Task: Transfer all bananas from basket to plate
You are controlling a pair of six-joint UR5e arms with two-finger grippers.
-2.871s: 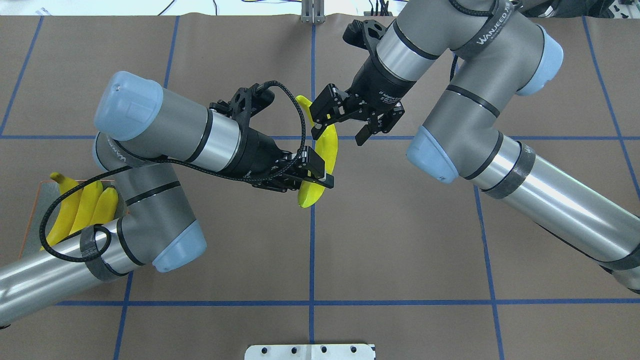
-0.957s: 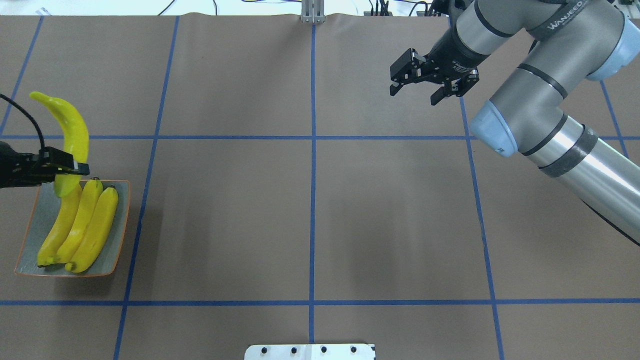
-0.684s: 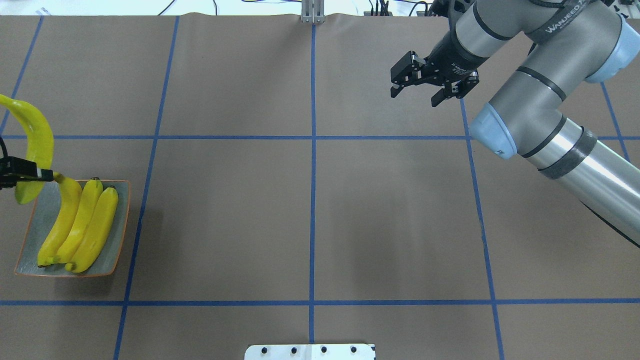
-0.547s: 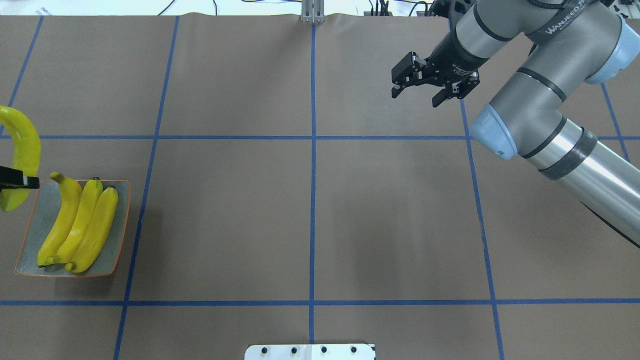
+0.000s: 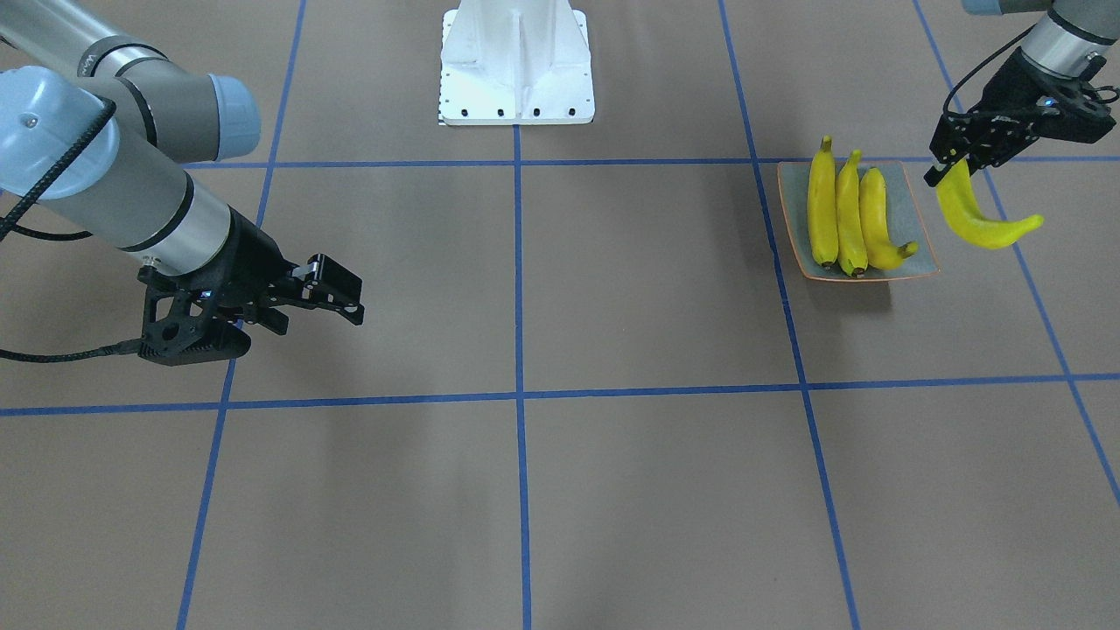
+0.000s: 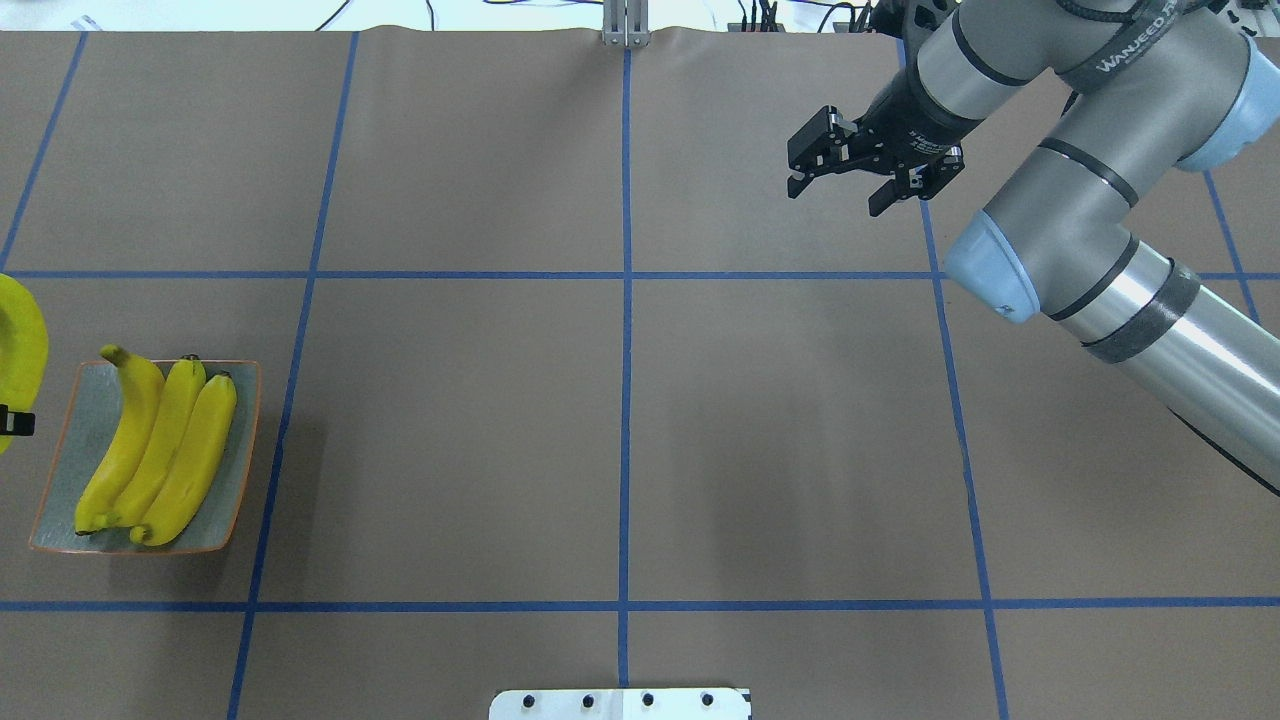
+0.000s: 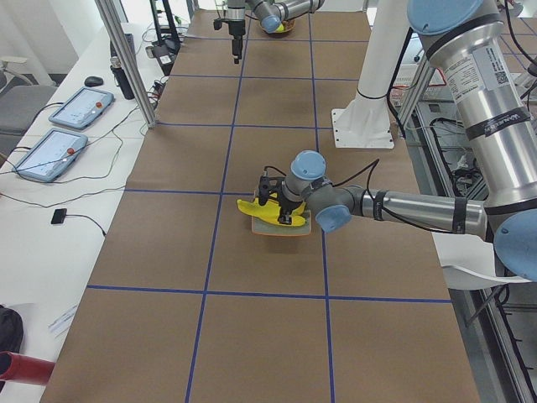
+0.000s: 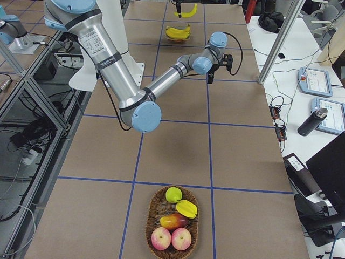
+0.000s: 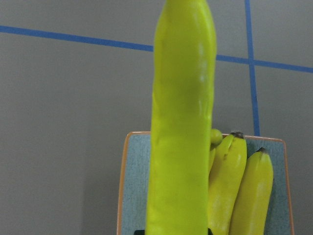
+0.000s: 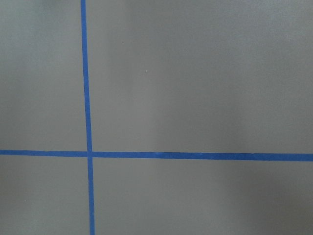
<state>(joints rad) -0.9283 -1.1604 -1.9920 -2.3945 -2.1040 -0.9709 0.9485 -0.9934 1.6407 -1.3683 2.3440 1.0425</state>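
Observation:
Three yellow bananas [image 6: 160, 445] lie side by side on the square grey-green plate [image 6: 85, 420] with its orange rim, at the table's left end. A fourth, slightly greenish banana [image 5: 976, 223] hangs in the air just outside the plate [image 5: 919, 201], held at one end by my left gripper [image 5: 949, 166], which is shut on it. In the left wrist view this banana [image 9: 181, 127] fills the middle, above the plate's edge [image 9: 134, 186]. My right gripper [image 6: 836, 198] hovers open and empty over bare table just right of the table's middle. The wicker basket [image 8: 153, 208] holds no bananas.
The basket holds apples [image 8: 171, 237], a mango, a starfruit and a green pear. The white robot base [image 5: 516, 61] stands at the table's near edge. Blue tape lines grid the brown tabletop. A side table carries tablets [image 7: 80, 107] and cables.
After a meeting of both grippers at the table's middle, my left gripper has carried the banana left, past the plate's outer edge and nearly out of the overhead view. The right gripper has moved away to the right.

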